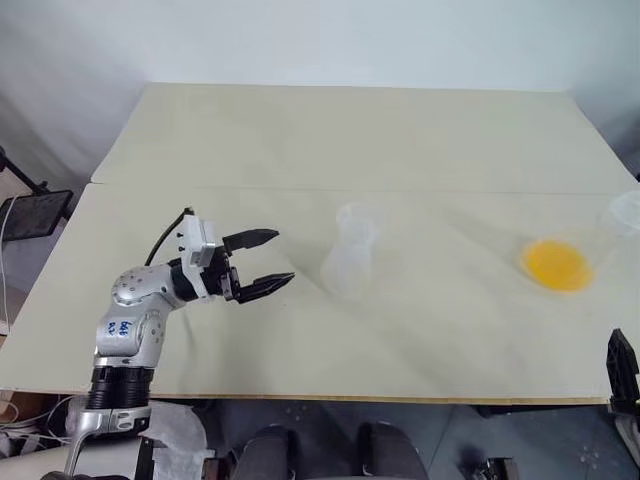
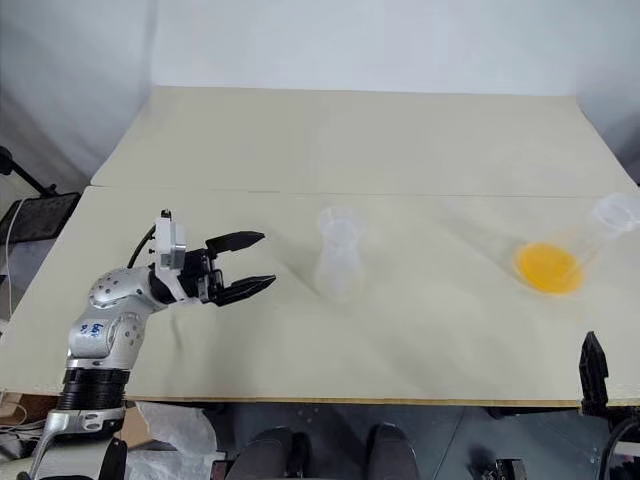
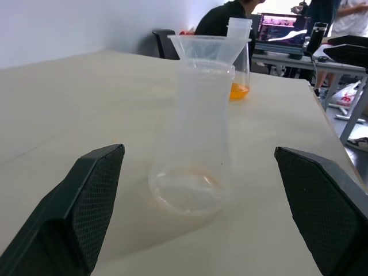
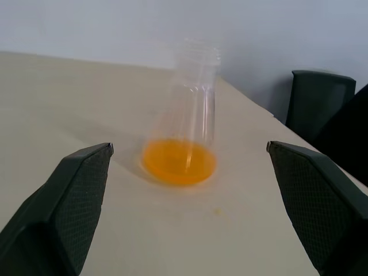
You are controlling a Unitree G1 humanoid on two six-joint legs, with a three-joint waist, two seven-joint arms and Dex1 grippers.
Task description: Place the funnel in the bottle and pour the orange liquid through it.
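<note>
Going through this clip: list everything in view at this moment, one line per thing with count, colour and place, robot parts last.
table: one, beige, spanning the scene.
bottle: one, clear, upright near the table's middle, almost empty.
funnel: one, clear, seated in the bottle's mouth.
flask: one, clear, upright at the table's right side.
orange liquid: one shallow pool, yellow-orange, in the flask's base.
chairs: dark, beyond the table.
people: several, one in a dark top seated at a far desk.
monitor: one, lit, on that desk.
left gripper: black fingers, open, left of the bottle, apart from it.
right gripper: black fingers, open, facing the flask, apart from it.
</note>
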